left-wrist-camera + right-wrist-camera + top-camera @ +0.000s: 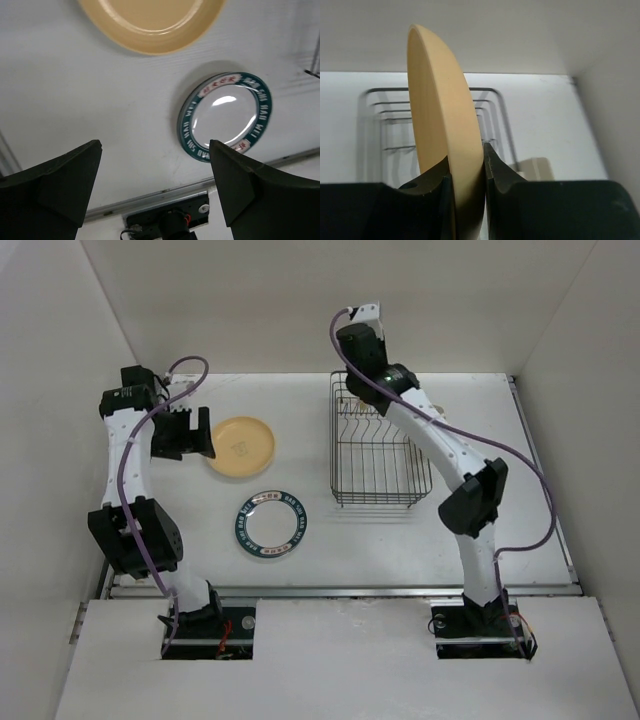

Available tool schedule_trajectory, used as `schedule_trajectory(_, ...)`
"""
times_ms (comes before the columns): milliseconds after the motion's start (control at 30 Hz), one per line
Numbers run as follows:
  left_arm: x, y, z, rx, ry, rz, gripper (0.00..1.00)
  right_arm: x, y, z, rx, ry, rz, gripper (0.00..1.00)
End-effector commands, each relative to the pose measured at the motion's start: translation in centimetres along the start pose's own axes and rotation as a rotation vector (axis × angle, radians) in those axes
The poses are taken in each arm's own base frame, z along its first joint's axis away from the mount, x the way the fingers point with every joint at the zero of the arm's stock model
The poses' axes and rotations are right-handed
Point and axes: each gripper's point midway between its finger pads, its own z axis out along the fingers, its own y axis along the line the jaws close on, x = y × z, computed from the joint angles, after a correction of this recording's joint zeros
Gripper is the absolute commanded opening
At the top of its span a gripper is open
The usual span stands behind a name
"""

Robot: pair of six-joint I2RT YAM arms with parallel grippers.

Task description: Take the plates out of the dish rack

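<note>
- White table, boxed in by plain white walls, is carrying everything. Two plates are already lying flat on it, outside the rack.
- Nearest the arm bases, teal-rimmed plate is sitting face up, well apart from the rack.
- Just beyond it, orange-yellow plate is lying flat. Left hand is hovering just beside its left edge, fingers spread, gripping nothing.
- Dish rack is standing to the right. Its visible slots are showing no plates, and the right arm is covering its far end.
- Farthest back, right hand is pinching cream plate by the rim, upright on edge over the rack. It is clear of the prongs.
- Judging progress: two plates unloaded, a third in hand and needing setting down. No fourth plate is showing anywhere.
</note>
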Motion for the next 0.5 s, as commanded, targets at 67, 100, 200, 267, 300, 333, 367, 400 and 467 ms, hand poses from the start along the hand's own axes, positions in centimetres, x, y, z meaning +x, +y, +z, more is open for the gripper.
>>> schedule_trajectory(67, -1.1, -6.8, -3.1, 0.310, -0.122, 0.141, 1.00, -8.6, 5.6, -11.6, -0.844, -0.157, 0.209, 0.00)
schedule_trajectory(100, -1.6, -7.1, -3.4, 0.319, -0.152, 0.155, 1.00, -6.7, 7.8, -12.7, -0.962, -0.115, 0.172, 0.00)
schedule_trajectory(200, -2.1, -7.5, -3.1, 0.311, -0.166, 0.167, 1.00, -2.9, 13.2, -17.0, -1.334, 0.009, 0.156, 0.00)
schedule_trajectory(267, -2.3, -7.2, -2.9, 0.282, -0.165, 0.163, 1.00, -0.1, 16.1, -18.1, -1.475, 0.132, 0.188, 0.00)
schedule_trajectory(300, -2.3, -7.2, -2.9, 0.281, -0.165, 0.163, 1.00, -0.1, 16.9, -20.0, -1.613, 0.140, 0.205, 0.00)
schedule_trajectory(333, -2.5, -7.3, -2.8, 0.275, -0.169, 0.174, 1.00, 1.5, 18.3, -20.7, -1.671, 0.199, 0.214, 0.00)
schedule_trajectory(367, -2.5, -7.3, -2.8, 0.275, -0.169, 0.174, 1.00, 1.5, 18.6, -21.4, -1.714, 0.240, 0.259, 0.00)
schedule_trajectory(400, -2.1, -7.4, -2.8, 0.276, -0.165, 0.173, 1.00, 1.4, 19.1, -22.3, -1.761, 0.246, 0.269, 0.00)
schedule_trajectory(467, -1.8, -7.6, -2.7, 0.287, -0.165, 0.172, 0.98, 0.8, 19.9, -24.2, -1.834, 0.221, 0.273, 0.00)
